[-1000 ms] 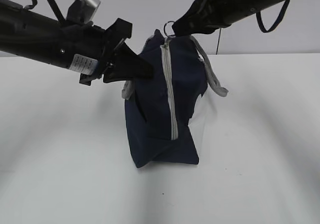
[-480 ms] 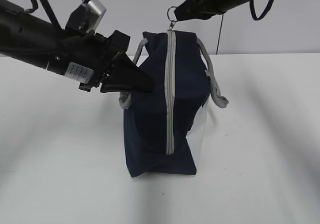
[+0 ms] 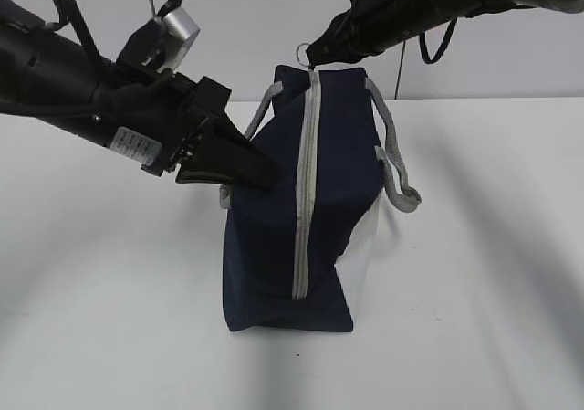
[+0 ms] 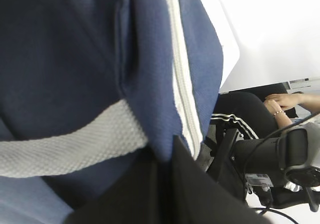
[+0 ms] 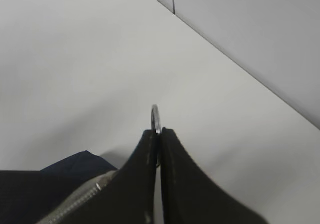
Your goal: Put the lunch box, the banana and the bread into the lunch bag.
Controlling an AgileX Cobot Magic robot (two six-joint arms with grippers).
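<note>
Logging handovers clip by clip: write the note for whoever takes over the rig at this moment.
Left end effector: shut, pinching the navy fabric on the lunch bag's left side, beside a grey handle.
Right end effector: shut on the zipper ring pull at the bag's top.
Bag stands upright on the white table; the grey zipper looks closed along the side facing the exterior camera.
Lunch box, banana and bread: not visible in any view, so I cannot tell whether they are packed.
Left: confirm the contents, release both grips.
</note>
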